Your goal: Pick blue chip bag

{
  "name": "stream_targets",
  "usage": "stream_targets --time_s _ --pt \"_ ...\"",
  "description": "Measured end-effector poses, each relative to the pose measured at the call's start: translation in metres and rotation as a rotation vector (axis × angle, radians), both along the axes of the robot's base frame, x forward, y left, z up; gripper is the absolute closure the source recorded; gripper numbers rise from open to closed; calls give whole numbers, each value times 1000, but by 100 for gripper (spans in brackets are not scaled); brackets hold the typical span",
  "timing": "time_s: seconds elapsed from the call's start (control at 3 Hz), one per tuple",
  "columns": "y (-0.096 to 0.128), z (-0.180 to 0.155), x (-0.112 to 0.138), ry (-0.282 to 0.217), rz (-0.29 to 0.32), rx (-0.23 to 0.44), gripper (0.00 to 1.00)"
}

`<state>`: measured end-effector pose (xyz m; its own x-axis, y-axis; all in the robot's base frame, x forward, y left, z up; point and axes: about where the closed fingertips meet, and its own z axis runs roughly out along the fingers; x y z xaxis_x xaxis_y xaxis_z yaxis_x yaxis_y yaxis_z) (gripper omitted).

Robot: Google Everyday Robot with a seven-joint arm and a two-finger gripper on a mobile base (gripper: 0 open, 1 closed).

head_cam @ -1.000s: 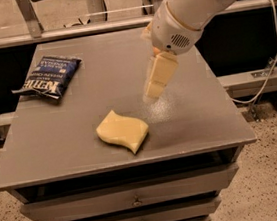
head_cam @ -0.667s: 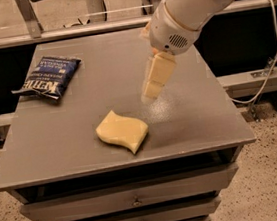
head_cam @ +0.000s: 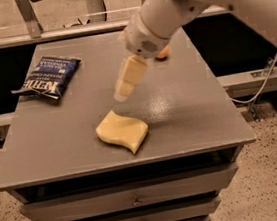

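The blue chip bag (head_cam: pixel 48 76) lies flat at the far left of the grey table top (head_cam: pixel 189 111), dark navy with white lettering. My gripper (head_cam: pixel 122 92) hangs from the white arm over the middle of the table, pointing down and to the left. It is above and just behind the yellow sponge (head_cam: pixel 122 131), well to the right of the bag and apart from it. It holds nothing that I can see.
The wavy yellow sponge lies near the table's front centre. An orange object (head_cam: pixel 163 53) shows partly behind the arm at the back. Drawers (head_cam: pixel 134 201) run below the table front. A rail and floor lie beyond the right edge.
The arm and gripper have swung left, from over the table's right-centre to over its middle, closer to the sponge and the bag. The bag and sponge have not moved.
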<state>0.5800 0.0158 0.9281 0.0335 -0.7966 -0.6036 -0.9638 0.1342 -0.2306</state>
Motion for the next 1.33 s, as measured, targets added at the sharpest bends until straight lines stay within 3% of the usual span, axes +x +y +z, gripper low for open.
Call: stream_targets --time_s 0.33,0.67,1.33 --pt "89 -17 65 -32 44 150 0" --pt "137 -26 96 -41 70 215 0" --pt "213 -51 118 -19 93 247 4"
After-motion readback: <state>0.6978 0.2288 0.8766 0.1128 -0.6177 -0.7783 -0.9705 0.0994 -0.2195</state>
